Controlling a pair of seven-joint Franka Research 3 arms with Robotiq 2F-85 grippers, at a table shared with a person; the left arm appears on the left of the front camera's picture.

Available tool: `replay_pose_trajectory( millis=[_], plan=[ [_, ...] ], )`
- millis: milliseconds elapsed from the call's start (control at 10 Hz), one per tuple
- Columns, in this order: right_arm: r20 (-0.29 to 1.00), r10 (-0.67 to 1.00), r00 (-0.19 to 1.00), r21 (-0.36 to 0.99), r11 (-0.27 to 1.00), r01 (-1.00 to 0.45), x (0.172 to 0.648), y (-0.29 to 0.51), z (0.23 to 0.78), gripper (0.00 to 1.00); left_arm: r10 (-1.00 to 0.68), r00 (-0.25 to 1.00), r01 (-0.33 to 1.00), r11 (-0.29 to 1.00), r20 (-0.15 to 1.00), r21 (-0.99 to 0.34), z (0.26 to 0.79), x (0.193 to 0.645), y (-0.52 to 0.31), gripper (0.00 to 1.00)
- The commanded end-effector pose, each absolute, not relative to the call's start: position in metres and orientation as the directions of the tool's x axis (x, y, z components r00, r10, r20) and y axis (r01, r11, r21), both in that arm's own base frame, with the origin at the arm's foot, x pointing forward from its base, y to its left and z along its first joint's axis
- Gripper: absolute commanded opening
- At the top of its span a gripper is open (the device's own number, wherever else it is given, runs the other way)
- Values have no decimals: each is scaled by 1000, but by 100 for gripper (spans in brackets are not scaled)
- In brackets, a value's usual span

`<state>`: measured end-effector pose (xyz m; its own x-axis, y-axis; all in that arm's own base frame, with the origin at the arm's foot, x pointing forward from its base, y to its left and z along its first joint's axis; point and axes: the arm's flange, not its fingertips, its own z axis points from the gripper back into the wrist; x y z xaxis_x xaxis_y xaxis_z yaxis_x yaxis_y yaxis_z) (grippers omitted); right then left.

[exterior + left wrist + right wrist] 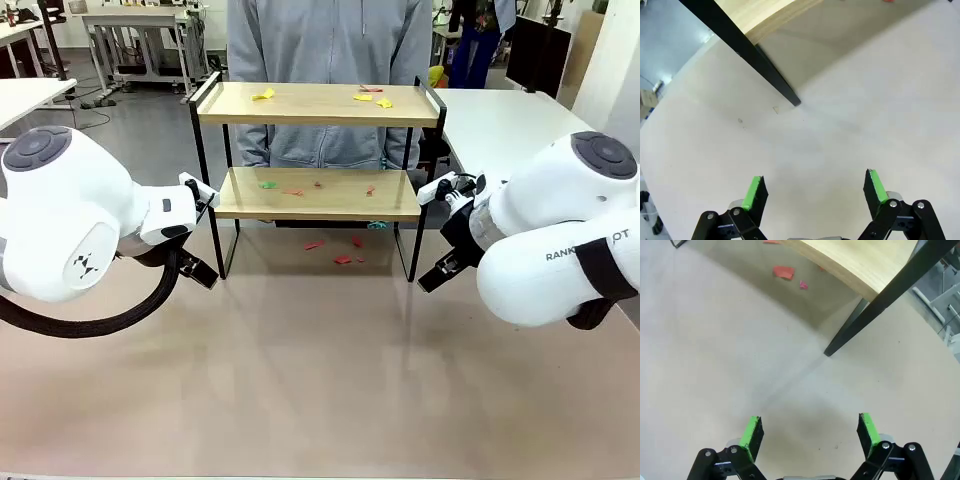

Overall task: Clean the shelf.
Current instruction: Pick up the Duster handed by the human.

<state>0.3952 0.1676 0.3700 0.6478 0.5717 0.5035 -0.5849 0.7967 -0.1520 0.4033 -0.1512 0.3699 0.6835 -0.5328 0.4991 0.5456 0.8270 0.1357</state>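
Observation:
The shelf (pixel 318 104), two light wood boards in a thin black frame, stands at the table's far middle. Yellow and red scraps (pixel 263 95) lie on its top board, green and red scraps (pixel 268 184) on its lower board, and red scraps (pixel 343 259) on the table beneath it. My left gripper (pixel 198 271) hangs open by the shelf's left front leg (pixel 765 65), with nothing between its fingers (pixel 754 194). My right gripper (pixel 438 273) hangs open by the right front leg (pixel 860 320); its fingers (pixel 868 431) hold nothing. Red scraps (pixel 783 272) show ahead of it.
A person in a grey hoodie (pixel 325 60) stands right behind the shelf. A white table (pixel 505 125) adjoins at the back right and another (pixel 25 95) at the far left. The beige tabletop (pixel 320 380) in front of the shelf is bare.

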Motion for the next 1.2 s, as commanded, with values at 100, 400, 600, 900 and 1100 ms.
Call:
replay_pose_trajectory(
  millis=[100, 400, 600, 900, 1100],
  plan=[
    [504, 572, 648, -152, 797, -585, 395, 168, 370, 100, -533, 683, 546, 827, 499, 136, 370, 403, -151, 100],
    [504, 572, 648, -152, 797, -585, 395, 168, 370, 100, -533, 683, 546, 827, 499, 136, 370, 403, -151, 100],
    [504, 572, 648, -152, 797, -585, 395, 168, 370, 100, -533, 683, 546, 827, 499, 136, 370, 403, -151, 100],
    [503, 572, 648, -152, 796, -585, 395, 168, 370, 100, -533, 683, 546, 827, 499, 136, 370, 403, -151, 100],
    [564, 562, 605, -106, 776, -622, 414, 166, 421, 100, -523, 666, 569, 817, 532, 91, 396, 408, -147, 100]
  ],
)
